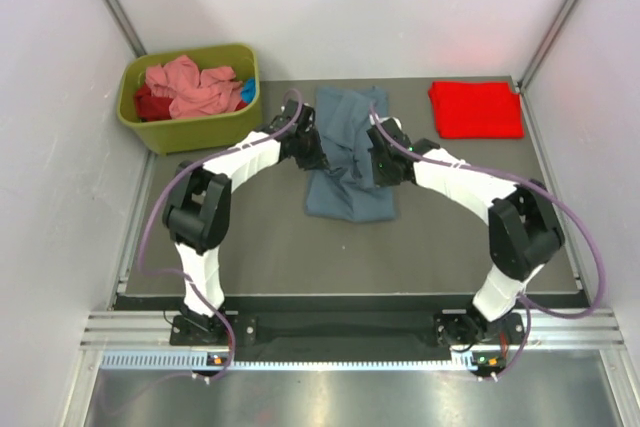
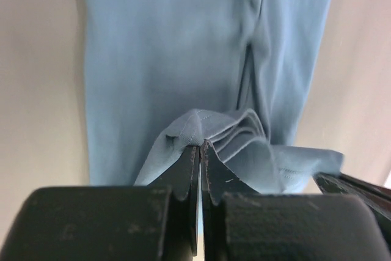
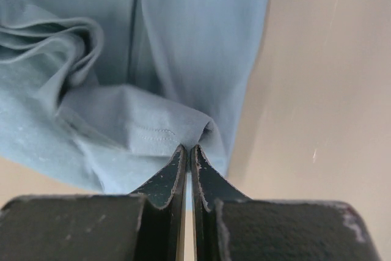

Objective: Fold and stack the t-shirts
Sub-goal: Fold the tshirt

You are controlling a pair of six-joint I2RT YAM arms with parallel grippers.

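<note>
1. Left pincer [image 2: 200, 145]: fingers pressed together, clamped on a bunched, layered fold of the blue-grey t-shirt [image 2: 171, 59]. From the left wrist, the cloth spreads away from the tips towards 12 o'clock.
2. Right pincer [image 3: 186, 148]: fingers together, nipping a stitched hem of the same shirt. The cloth runs off to 12 and 10 o'clock, with loose folds at 9 o'clock.
3. Blue-grey t-shirt, top view: rumpled at the middle of the desk [image 1: 300, 247], lengthwise from 12 to 6 o'clock. It lies between the two pincers, the left at its 9 o'clock edge, the right at its 3 o'clock edge.
4. Red t-shirt [image 1: 476, 109]: folded flat at the desk's 2 o'clock corner, well apart from both pincers.
5. Bin [image 1: 190, 132]: olive green, at 10 o'clock, holding a crumpled pink t-shirt [image 1: 190, 87] and a dark red t-shirt [image 1: 150, 102].
</note>
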